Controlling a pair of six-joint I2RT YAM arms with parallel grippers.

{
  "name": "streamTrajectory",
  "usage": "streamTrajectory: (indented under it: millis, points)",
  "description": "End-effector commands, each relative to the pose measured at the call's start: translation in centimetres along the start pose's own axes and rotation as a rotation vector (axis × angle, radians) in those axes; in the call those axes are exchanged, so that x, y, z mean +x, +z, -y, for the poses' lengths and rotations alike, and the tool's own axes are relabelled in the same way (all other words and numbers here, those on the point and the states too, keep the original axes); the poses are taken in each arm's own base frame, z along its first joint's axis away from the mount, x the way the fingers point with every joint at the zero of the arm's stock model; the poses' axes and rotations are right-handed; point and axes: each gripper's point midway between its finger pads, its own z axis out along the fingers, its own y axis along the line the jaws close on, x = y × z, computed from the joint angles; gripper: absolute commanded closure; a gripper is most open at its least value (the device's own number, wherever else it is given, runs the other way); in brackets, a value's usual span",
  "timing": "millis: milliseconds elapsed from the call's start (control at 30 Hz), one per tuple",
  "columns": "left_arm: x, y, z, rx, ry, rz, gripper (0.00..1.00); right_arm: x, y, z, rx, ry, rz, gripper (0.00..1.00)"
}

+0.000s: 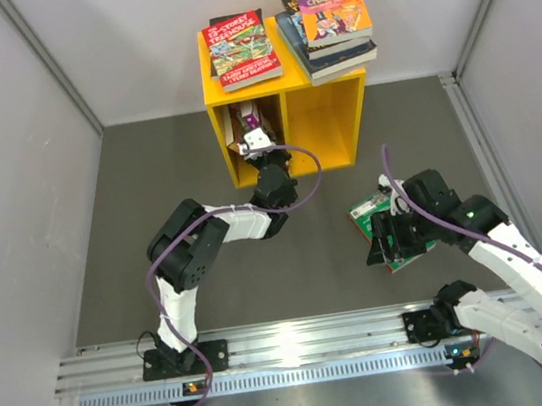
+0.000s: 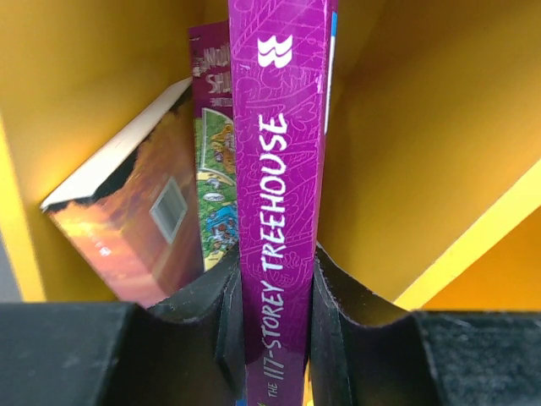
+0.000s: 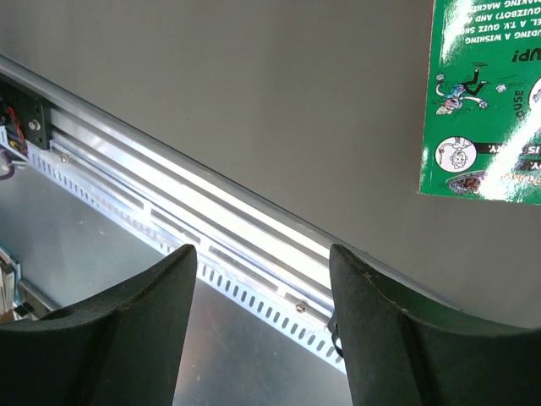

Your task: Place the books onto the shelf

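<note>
I am pinching the purple book [image 2: 277,152] by its spine in the left end effector [image 2: 272,292], aiming to seat it upright against the leaning books [image 2: 127,220] in the shelf [image 2: 423,127]. The right end effector [image 3: 262,330] is hanging open, empty

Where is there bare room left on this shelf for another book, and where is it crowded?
Free: the right compartment, between divider and right wall. Crowded: the left compartment, where the left pincer holds the purple book beside two books; the top, under the red book and Roald Dahl stack.
</note>
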Motion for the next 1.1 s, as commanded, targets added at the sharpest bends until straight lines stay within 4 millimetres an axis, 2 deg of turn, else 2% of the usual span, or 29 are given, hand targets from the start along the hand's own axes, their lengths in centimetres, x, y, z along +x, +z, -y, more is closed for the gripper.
streamTrajectory:
  millis: [0,67,133,267,367,500,600,700,900,1067]
  points:
    - [-14.1,-0.3,3.0,0.146,-0.499,0.333,1.0,-0.5,-0.2,-0.2,0.002,-0.051,0.024,0.36]
    - [-15.4,-0.7,3.2,0.172,-0.503,0.347,1.0,-0.4,-0.1,-0.3,0.0,-0.057,0.021,0.37]
    - [-15.3,-0.8,2.8,0.165,-0.479,0.343,1.0,-0.4,0.0,-0.3,-0.002,-0.061,0.019,0.37]
    - [-12.8,-0.4,2.0,0.144,-0.462,0.311,1.0,-0.1,0.1,-0.4,-0.011,-0.064,0.012,0.37]
    - [-11.8,0.3,1.4,0.127,-0.464,0.307,1.0,0.2,0.1,-0.5,-0.018,-0.072,0.008,0.38]
    - [-11.7,1.2,0.5,0.096,-0.464,0.318,1.0,0.2,0.1,-0.6,-0.022,-0.082,0.017,0.38]
    - [-10.0,1.6,-0.8,0.038,-0.491,0.299,1.0,0.2,0.0,-0.7,-0.027,-0.088,0.022,0.39]
    - [-8.0,1.5,-2.2,-0.016,-0.573,0.273,1.0,0.1,0.0,-0.8,-0.031,-0.091,0.025,0.39]
    - [-4.6,1.0,-3.7,-0.087,-0.619,0.237,1.0,0.2,0.0,-0.9,-0.035,-0.098,0.032,0.4]
    - [-3.7,0.4,-3.3,-0.099,-0.643,0.223,0.94,0.3,-0.2,-1.1,-0.041,-0.115,0.035,0.4]
